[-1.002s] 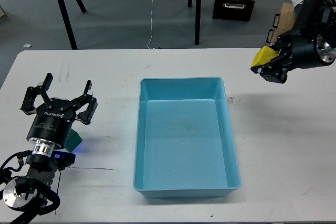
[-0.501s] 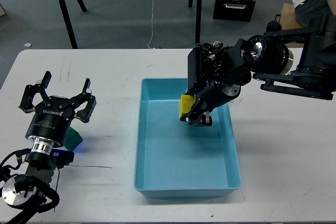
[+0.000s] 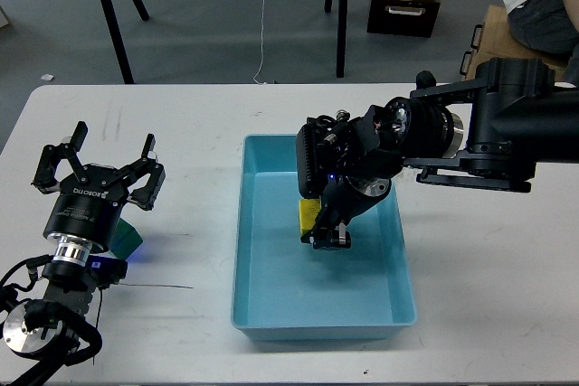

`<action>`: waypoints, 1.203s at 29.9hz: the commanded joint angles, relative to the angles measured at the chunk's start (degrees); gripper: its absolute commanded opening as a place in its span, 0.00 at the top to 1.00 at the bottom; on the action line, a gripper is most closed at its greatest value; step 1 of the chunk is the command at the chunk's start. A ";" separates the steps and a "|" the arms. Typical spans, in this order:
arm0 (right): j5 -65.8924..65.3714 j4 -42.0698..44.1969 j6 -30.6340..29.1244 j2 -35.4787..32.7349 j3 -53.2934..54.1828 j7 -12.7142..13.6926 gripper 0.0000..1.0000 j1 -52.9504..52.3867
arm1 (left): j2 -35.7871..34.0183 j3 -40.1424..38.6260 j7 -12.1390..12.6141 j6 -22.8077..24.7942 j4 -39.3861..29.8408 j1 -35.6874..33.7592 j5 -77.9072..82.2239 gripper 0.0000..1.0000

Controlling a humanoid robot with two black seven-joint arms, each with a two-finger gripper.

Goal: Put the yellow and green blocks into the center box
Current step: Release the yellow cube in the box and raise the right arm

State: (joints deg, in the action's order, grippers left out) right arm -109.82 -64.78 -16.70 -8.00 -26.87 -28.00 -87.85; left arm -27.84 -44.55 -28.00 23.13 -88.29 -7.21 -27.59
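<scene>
**Yellow block lowered into the box**

Since a second ago the right arm has swung in from the far right edge of the desk and come down over the blue box [image 3: 395,270]; half a second ago it was nearer the back wall, and it now sits lower and closer to the middle.

Head view: the right gripper [image 3: 318,226] points down inside the box, its fingers closed on the yellow block [image 3: 308,215], which hangs just above the box floor or perhaps touches it; I cannot tell which. The left gripper [image 3: 99,172] hovers over the left side of the desk with fingers spread wide and nothing between them. The green block [image 3: 129,240] lies on the desk just beside and partly under that gripper, well apart from the box.

To finish this step well, I judge the fingers should part only once the block is low and clear of the walls, then lift straight up.

The white desk [image 3: 488,296] is otherwise bare, with a thin dark wire near the left arm. Behind it lie grey floor, black tripod legs, a cabinet and a seated person.
</scene>
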 commanded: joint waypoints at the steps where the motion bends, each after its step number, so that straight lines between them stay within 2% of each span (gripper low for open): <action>1: 1.18 0.09 -0.08 -0.52 -0.37 0.00 0.21 0.31 | -0.90 0.16 0.00 -0.10 0.05 -1.22 0.08 0.00; 3: 3.81 0.18 -0.08 -0.61 -1.25 0.00 0.06 0.66 | -2.13 0.52 0.00 -0.54 0.14 -2.19 0.35 0.00; 4: 5.22 0.26 -0.08 -0.61 -1.77 0.00 0.04 0.84 | -2.92 0.52 0.00 -0.80 0.49 -2.36 0.61 0.00; 9: 7.51 0.96 0.09 -0.70 -1.61 0.00 0.03 1.19 | -6.34 0.60 0.00 -1.50 1.19 -3.15 6.22 0.00; 12: 9.26 1.58 0.62 -2.10 -0.03 0.00 0.03 1.19 | -10.91 0.87 0.00 -4.13 1.19 -4.82 12.02 0.00; 15: 14.44 2.37 0.80 -4.82 4.44 0.00 0.02 1.10 | -15.83 0.87 0.00 -7.30 1.46 -5.44 18.43 0.00; 19: 20.42 5.97 0.71 -6.23 12.88 0.00 0.02 1.28 | -22.42 0.87 0.00 -7.39 2.95 -6.49 28.97 0.00; 24: 25.87 12.56 0.71 -5.27 26.67 0.00 0.02 3.29 | -31.47 0.78 0.00 -6.43 4.88 -7.55 49.77 0.00; 27: 30.52 13.36 0.71 -4.39 36.16 0.00 0.02 4.62 | -35.43 -0.18 0.00 -3.10 4.89 -7.99 67.09 0.00; 30: 36.93 13.27 0.71 -3.51 43.02 0.00 0.02 5.93 | -36.32 -0.71 0.00 -0.89 4.89 -12.11 80.55 0.00; 33: 44.85 12.66 0.97 -1.23 47.78 0.00 0.02 8.56 | -36.32 -0.71 0.00 -1.24 4.89 -16.94 93.82 0.00; 36: 51.61 11.87 5.17 -1.49 52.08 0.00 0.02 11.38 | -36.41 -0.71 0.00 -1.15 4.89 -20.81 106.04 0.00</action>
State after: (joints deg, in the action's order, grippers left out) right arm -64.57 -52.14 -15.16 -9.53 21.07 -28.00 -79.02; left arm -64.11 -45.27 -28.01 21.96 -83.41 -24.23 66.40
